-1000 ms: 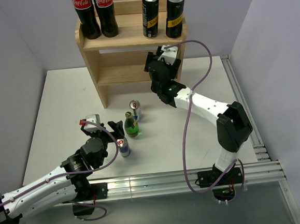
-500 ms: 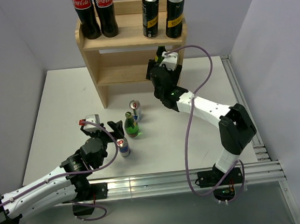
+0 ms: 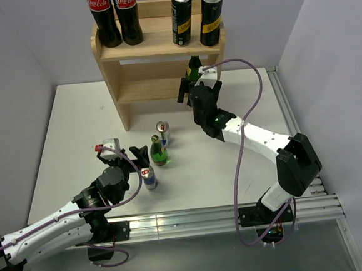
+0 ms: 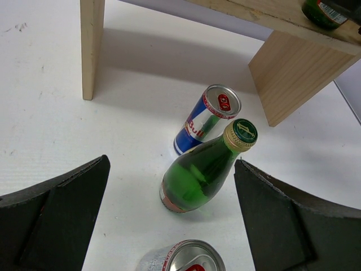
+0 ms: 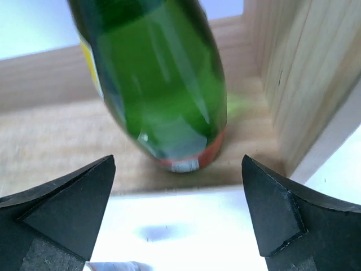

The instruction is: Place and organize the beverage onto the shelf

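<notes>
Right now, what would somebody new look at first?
Probably the wooden shelf at the back of the table, with two cola bottles and two black cans on top. Next, the green bottle on a lower board by its right wall, with the right pincer open in front. A second green bottle and two small cans stand on the table.

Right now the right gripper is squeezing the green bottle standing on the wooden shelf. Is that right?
Not quite. The right gripper is open and not touching the green bottle, which stands on the wooden shelf by itself. The right wrist view shows it.
</notes>
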Robot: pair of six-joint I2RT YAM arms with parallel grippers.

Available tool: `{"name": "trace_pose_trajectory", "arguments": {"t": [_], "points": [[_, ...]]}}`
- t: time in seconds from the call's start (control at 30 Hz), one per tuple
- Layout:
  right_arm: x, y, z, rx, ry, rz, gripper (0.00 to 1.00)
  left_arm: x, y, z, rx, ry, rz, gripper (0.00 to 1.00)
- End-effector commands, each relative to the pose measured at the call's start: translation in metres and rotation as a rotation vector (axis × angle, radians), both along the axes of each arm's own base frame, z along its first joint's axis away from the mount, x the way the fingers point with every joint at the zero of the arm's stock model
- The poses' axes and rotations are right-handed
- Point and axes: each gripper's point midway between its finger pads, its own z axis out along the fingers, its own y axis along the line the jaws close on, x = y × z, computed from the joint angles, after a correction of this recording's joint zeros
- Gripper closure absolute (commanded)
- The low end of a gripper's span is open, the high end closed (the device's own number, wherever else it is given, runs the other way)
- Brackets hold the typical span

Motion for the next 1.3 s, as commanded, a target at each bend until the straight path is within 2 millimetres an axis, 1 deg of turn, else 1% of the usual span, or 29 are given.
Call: {"name": "trace_pose_trajectory", "arguments": {"t": [0.0,0.03,0.1,0.13,0.17,0.2,0.23,0.27,0.3,0.33,0.37,0.4,0.43,0.47,0.5,0.53,0.57,0.6,0.63,0.67,0.73,0.77,0.87,1.03,1.07,1.1,1.17,1.2,1.27], "points": [[-0.015,0.006,0.022,0.051,-0.045,0.073,0.00,0.001,0.003,0.003,-0.027,-0.005,0.021,0.01],[-0.019,0.006,0.021,0.056,-0.041,0.086,0.00,0.001,0.003,0.003,-0.026,-0.004,0.021,0.01],[-0.036,0.001,0.019,0.085,-0.030,0.096,0.00,0.001,0.003,0.001,-0.024,0.001,0.023,0.01],[-0.046,-0.003,0.028,0.108,-0.046,0.103,0.00,0.001,0.002,-0.001,-0.025,0.015,0.021,0.01],[-0.055,-0.007,0.015,0.094,-0.021,0.103,0.00,0.000,0.003,-0.002,-0.026,0.026,0.026,0.01],[-0.066,-0.004,0.015,0.108,-0.021,0.116,0.00,0.000,0.003,-0.002,-0.028,0.038,0.033,0.01],[-0.073,-0.007,0.013,0.107,-0.020,0.110,0.00,0.000,0.001,0.005,-0.059,0.043,0.031,0.01],[-0.087,-0.013,0.009,0.106,-0.015,0.113,0.00,-0.004,0.000,-0.001,-0.029,0.074,0.011,0.01],[-0.097,-0.008,0.007,0.115,-0.012,0.132,0.00,-0.006,-0.001,0.001,-0.031,0.087,0.000,0.01],[-0.107,-0.013,0.012,0.129,-0.026,0.127,0.00,-0.007,-0.004,0.010,-0.058,0.096,-0.014,0.01],[-0.115,-0.017,0.000,0.108,0.000,0.128,0.00,-0.013,-0.006,0.004,-0.033,0.133,-0.043,0.01],[-0.125,-0.013,-0.004,0.114,0.010,0.143,0.00,-0.016,-0.008,0.011,-0.045,0.144,-0.061,0.01],[-0.133,-0.017,0.001,0.132,-0.002,0.141,0.00,-0.019,-0.009,0.008,-0.062,0.168,-0.066,0.01],[-0.140,-0.021,-0.011,0.117,0.019,0.139,0.00,-0.025,-0.012,0.002,-0.057,0.200,-0.096,0.01],[-0.146,-0.021,-0.014,0.128,0.022,0.143,0.00,-0.030,-0.016,-0.001,-0.073,0.210,-0.123,0.01],[-0.152,-0.026,-0.010,0.150,0.010,0.141,0.00,-0.033,-0.019,-0.003,-0.082,0.216,-0.139,0.01],[-0.156,-0.031,-0.021,0.139,0.023,0.134,0.00,-0.036,-0.020,-0.007,-0.089,0.221,-0.148,0.01],[-0.159,-0.032,-0.022,0.157,0.020,0.135,0.00,-0.040,-0.024,-0.009,-0.098,0.222,-0.171,0.01],[-0.163,-0.037,-0.023,0.161,0.021,0.130,0.00,-0.043,-0.026,-0.016,-0.097,0.237,-0.174,0.01],[-0.165,-0.041,-0.031,0.152,0.034,0.124,0.00,-0.045,-0.028,-0.020,-0.096,0.244,-0.181,0.01],[-0.169,-0.046,-0.032,0.166,0.033,0.123,0.00,-0.048,-0.035,-0.032,-0.085,0.271,-0.197,0.01],[-0.171,-0.047,-0.039,0.158,0.045,0.125,0.00,-0.049,-0.037,-0.036,-0.083,0.280,-0.200,0.01],[-0.175,-0.053,-0.046,0.158,0.053,0.116,0.00,-0.054,-0.043,-0.048,-0.065,0.299,-0.203,0.01],[-0.180,-0.060,-0.052,0.161,0.053,0.109,0.00,-0.057,-0.046,-0.063,-0.039,0.305,-0.159,0.01],[-0.180,-0.060,-0.053,0.162,0.055,0.108,0.00,-0.058,-0.047,-0.068,-0.032,0.308,-0.157,0.01],[-0.180,-0.061,-0.053,0.163,0.055,0.108,0.00,-0.058,-0.048,-0.079,-0.015,0.322,-0.148,0.01],[-0.181,-0.062,-0.055,0.163,0.057,0.107,0.00,-0.056,-0.050,-0.086,-0.024,0.318,-0.127,0.01],[-0.182,-0.062,-0.056,0.164,0.057,0.107,0.00,-0.056,-0.050,-0.097,-0.010,0.334,-0.105,0.01],[-0.182,-0.063,-0.057,0.167,0.056,0.105,0.00,-0.051,-0.045,-0.103,-0.005,0.326,-0.044,0.01]]}}
